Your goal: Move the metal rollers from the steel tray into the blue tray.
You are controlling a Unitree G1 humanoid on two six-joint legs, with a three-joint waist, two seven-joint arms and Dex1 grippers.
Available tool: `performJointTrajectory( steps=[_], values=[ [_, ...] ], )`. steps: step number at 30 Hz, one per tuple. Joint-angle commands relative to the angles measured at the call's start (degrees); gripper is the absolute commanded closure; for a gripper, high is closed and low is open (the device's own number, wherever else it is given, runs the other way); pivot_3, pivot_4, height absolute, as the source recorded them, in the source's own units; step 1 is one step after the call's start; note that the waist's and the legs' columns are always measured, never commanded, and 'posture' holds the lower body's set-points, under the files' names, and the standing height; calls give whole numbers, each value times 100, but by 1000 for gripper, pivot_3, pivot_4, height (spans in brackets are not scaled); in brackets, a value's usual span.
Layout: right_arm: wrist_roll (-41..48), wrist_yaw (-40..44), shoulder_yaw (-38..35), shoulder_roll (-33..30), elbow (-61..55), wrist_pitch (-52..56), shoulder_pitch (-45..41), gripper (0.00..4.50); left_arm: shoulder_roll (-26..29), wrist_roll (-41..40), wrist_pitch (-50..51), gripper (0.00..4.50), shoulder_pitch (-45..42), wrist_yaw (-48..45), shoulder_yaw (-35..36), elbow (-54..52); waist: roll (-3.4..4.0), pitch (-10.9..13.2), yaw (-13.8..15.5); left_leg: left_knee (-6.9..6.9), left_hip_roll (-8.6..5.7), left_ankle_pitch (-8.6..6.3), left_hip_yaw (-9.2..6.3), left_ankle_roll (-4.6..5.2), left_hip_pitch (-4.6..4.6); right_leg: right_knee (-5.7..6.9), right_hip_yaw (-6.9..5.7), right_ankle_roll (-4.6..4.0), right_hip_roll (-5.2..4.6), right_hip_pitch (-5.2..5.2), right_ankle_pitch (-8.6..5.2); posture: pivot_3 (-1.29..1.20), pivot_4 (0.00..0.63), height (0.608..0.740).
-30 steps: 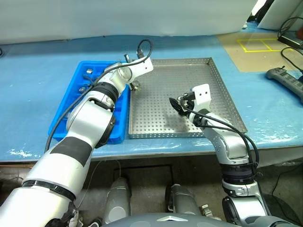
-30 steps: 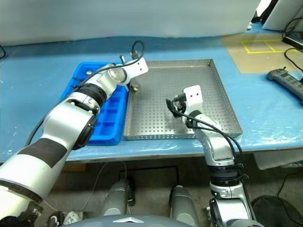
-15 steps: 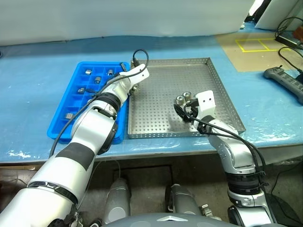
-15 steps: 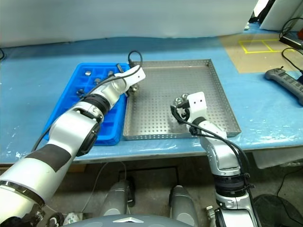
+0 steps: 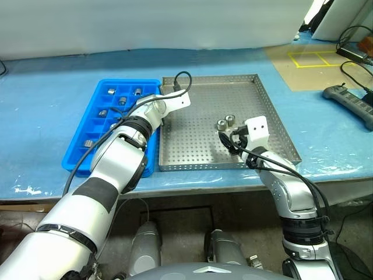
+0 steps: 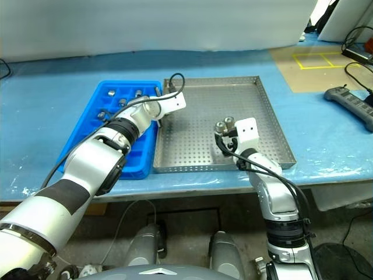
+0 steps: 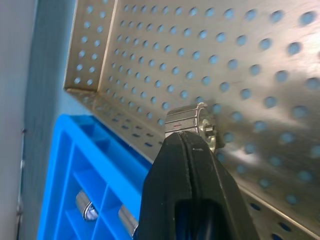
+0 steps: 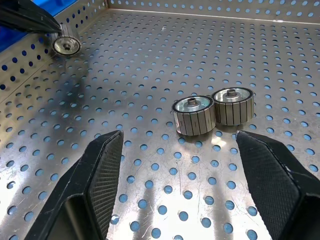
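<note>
- Head view: found two metal rollers side by side on the steel tray, right of its middle. Counted several more already in compartments of the blue tray, which lay touching the steel tray's left rim on the tabletop.
- Found the right pincer released and just in front of that pair. Had covered them a second before, then drawn back and left them uncovered, ungripped.
- Found the left pincer low over the steel tray's left rim, after sinking from a higher pose above the same edge.
- Left wrist view: saw the black fingers clenched tight together, with a single roller right at their tips. Lay on the perforated floor near the tray's corner, with blue compartments and two stored rollers just across the rim. The tips had not nipped this roller but merely touched it.
- Right wrist view: saw the two fingers spread wide on either side of the pair of rollers, apart from both. Saw the left pincer's tip against the single roller by the far perforated wall.
- Judgement: three rollers left in the steel tray. Read the descent as work on the roller at the rim, which called for a lift over the low wall into a free compartment. Judged the pair well lined up for the right pincer.
</note>
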Motion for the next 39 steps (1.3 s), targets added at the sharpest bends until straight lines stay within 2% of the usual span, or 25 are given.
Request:
performJointTrajectory(
  steps=[1,5,11,14,16,23,27,32,39],
  values=[
    [23,16,-130,-48,-137,-155,-130,775,-9,-315,-631,4469,-275,-1593,72,-88,-5,3,2,-2,-1,7,1,3,-29,0,1,0,0,-27,4,-288,150,740],
    [-9,23,-93,-8,164,-287,-286,775,196,-446,-1074,4469,-426,-2205,78,-196,-5,3,-6,-15,1,33,2,6,-67,12,-5,2,3,-72,8,-256,150,740],
    [-34,165,197,103,441,-420,-423,775,327,-1103,-1472,4469,-716,-3436,450,-453,-5,3,3,-16,5,34,1,8,-138,27,-18,22,4,-144,21,-215,150,740],
    [-3,230,222,150,511,-492,-516,775,351,-1383,-1400,4469,-896,-3469,659,-532,-5,3,24,-13,3,30,1,14,-139,28,-20,21,-1,-144,20,-204,150,740],
    [-21,243,225,162,556,-514,-564,775,364,-1569,-1240,4469,-1046,-3231,845,-531,-5,3,24,-7,4,19,2,33,-137,33,-20,1,-2,-142,9,-202,150,740],
    [-67,250,238,204,679,-633,-613,775,463,-1280,-462,4469,-1014,-995,779,-214,-5,3,18,0,8,23,3,27,-121,57,-15,-1,0,-137,8,-202,150,740],
    [-74,245,237,214,649,-635,-609,775,426,-1034,-289,4469,-774,-515,578,-117,-5,3,18,-1,7,36,2,8,-123,59,-14,19,2,-140,20,-205,150,740],
    [-107,258,222,146,582,-587,-466,775,284,-787,23,4469,-480,665,468,-33,-5,3,42,6,6,37,0,7,-132,61,-18,21,1,-143,21,-223,150,740],
    [-111,227,161,83,378,-486,-293,775,148,-778,259,4469,-269,1283,529,10,-5,3,24,25,8,36,-1,8,-133,74,-16,21,1,-142,21,-257,150,740]
  ],
)
